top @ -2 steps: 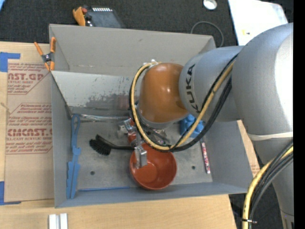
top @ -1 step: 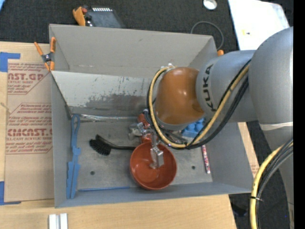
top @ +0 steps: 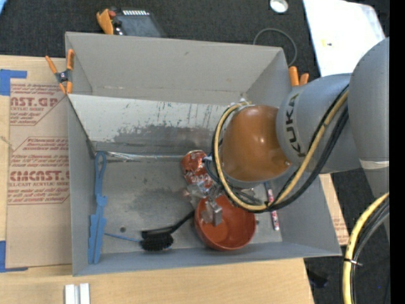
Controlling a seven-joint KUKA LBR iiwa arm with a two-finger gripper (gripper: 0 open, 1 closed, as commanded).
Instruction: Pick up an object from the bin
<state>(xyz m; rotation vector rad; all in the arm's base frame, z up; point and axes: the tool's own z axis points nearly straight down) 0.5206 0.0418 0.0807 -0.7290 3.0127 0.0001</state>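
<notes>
Near wall: orange-red bowl [top: 234,233], with a black brush [top: 157,239] just beside it on the left. The jaws hang over the bowl's left rim; whether they are open or closed cannot be told. Farther back: crumpled red wrapper [top: 193,163]; along the left wall, a blue long-handled tool [top: 98,208].

Pincer [top: 212,210] over red bowl [top: 235,234]

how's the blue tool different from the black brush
The blue tool is longer and lies along the left wall; the black brush is shorter and lies near the front, its handle slanting toward the red bowl. Both are slim and lie flat.
</notes>
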